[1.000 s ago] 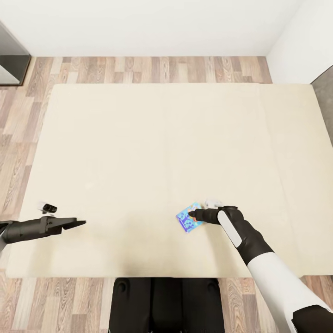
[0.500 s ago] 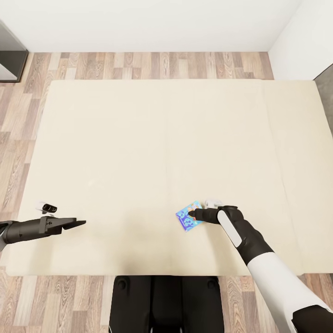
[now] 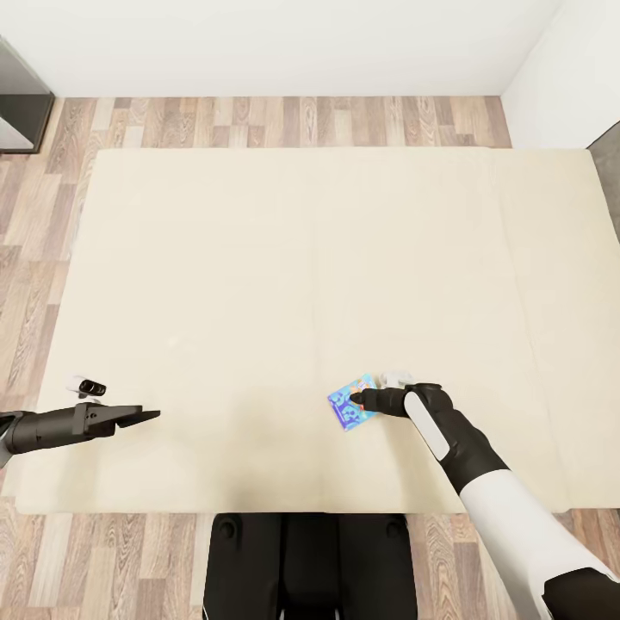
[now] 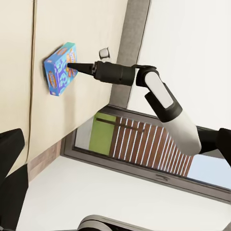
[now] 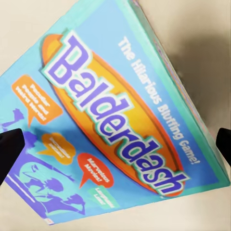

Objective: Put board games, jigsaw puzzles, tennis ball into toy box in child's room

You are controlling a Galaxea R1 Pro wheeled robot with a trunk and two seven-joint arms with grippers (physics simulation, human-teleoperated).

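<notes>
A board game [image 3: 349, 409] in a teal and blue "Balderdash" box lies flat on the cream bed [image 3: 258, 258], near its front edge and right of centre. My right gripper [image 3: 357, 399] hovers right at the box, open, with one dark fingertip on each side of the lid [image 5: 115, 120]. From the left wrist view the box [image 4: 60, 67] shows with the right gripper [image 4: 70, 65] pointing into its top. My left gripper [image 3: 151, 417] hangs over the bed's front left edge, open and holding nothing, far from the game.
Wood plank floor [image 3: 284, 120] borders the bed at the back, left and front. A dark piece of furniture [image 3: 17, 112] stands at the back left. White walls [image 3: 551, 77] close the back and right. My base [image 3: 310, 564] is against the bed's front edge.
The head view has drifted a little, so the bed sits slightly differently in the picture. Both grippers and the board game keep their places.
</notes>
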